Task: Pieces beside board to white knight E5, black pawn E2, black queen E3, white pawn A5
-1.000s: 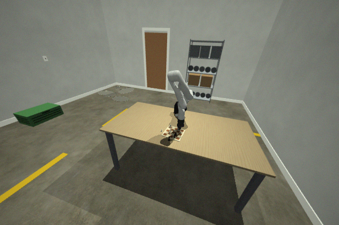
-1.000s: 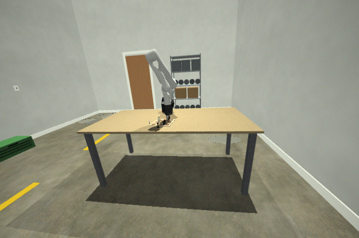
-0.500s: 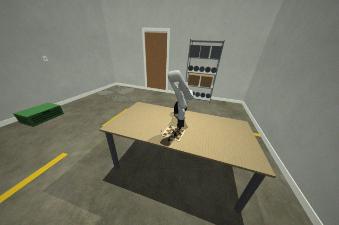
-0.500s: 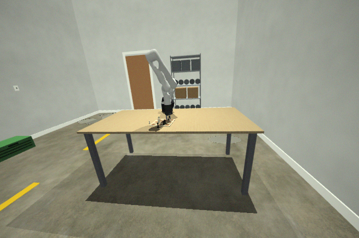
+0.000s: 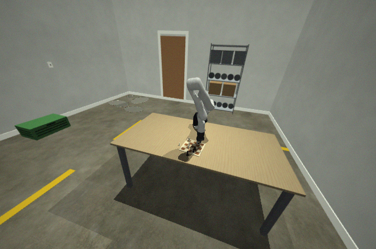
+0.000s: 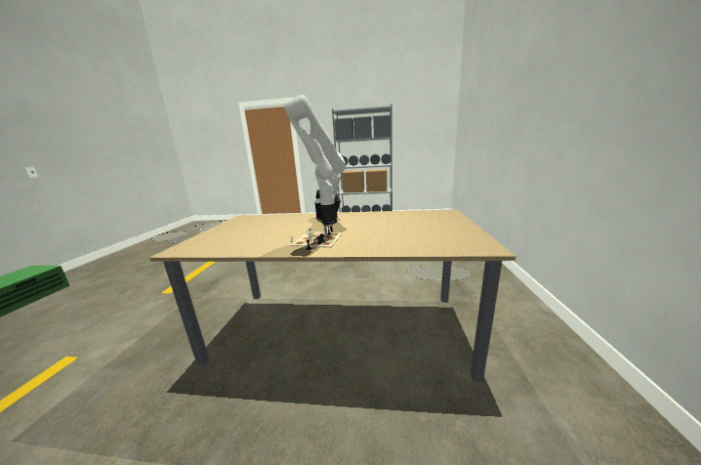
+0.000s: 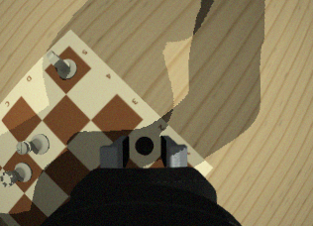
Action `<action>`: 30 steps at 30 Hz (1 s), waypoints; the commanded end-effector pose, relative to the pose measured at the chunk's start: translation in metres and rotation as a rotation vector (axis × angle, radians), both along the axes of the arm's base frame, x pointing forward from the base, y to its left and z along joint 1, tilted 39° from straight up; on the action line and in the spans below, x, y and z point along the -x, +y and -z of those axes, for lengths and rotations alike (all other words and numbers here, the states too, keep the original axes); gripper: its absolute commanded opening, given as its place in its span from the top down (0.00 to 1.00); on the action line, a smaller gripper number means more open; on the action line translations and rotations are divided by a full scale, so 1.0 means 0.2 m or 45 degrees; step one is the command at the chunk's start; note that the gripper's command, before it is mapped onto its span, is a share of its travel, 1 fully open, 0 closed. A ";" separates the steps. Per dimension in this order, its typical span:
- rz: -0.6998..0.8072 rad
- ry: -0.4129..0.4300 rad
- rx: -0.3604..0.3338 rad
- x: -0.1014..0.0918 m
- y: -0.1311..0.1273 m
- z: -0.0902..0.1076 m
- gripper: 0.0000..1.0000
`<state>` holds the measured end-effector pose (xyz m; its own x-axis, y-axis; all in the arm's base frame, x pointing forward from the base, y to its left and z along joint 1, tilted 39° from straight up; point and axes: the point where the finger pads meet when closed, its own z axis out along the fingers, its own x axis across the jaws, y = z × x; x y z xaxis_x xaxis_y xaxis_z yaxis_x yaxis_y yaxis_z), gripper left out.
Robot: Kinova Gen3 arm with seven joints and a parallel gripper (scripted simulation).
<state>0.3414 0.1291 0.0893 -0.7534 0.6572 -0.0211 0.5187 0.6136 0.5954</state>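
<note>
The small chessboard (image 7: pixel 119 116) (image 5: pixel 198 153) (image 6: pixel 334 238) lies on the wooden table (image 5: pixel 238 152) (image 6: pixel 406 235). My gripper (image 7: pixel 145 147) (image 5: pixel 199 143) (image 6: pixel 326 230) is low over the board's edge near a corner, with its fingers open. A dark piece (image 7: pixel 144 145), seen from straight above, stands between the fingers, and they stand apart from it on both sides. I cannot tell which piece it is. White pieces stand on the board: one (image 7: pixel 63 67) at a far corner square, two more (image 7: pixel 35 145) (image 7: pixel 20 171) at the left. A small white piece (image 5: pixel 179 144) (image 6: pixel 291 239) stands on the table beside the board. A dark piece (image 5: pixel 187 153) (image 6: pixel 309 246) stands on the table beside the middle of the board's near edge.
The arm's shadow falls across the board and table. The gripper body hides the board's squares beneath it in the wrist view. A shelf rack (image 5: pixel 227 77), a door (image 5: pixel 173 66) and a green crate (image 5: pixel 43 125) stand far from the table.
</note>
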 end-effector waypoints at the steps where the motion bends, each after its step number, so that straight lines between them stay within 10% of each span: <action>1: 0.014 -0.036 -0.002 0.00 -0.01 0.00 0.32; 30: 0.013 -0.047 0.010 0.05 -0.05 -0.10 0.32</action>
<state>0.3300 0.1269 0.1052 -0.7649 0.6440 -0.0146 0.5121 0.6216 0.5927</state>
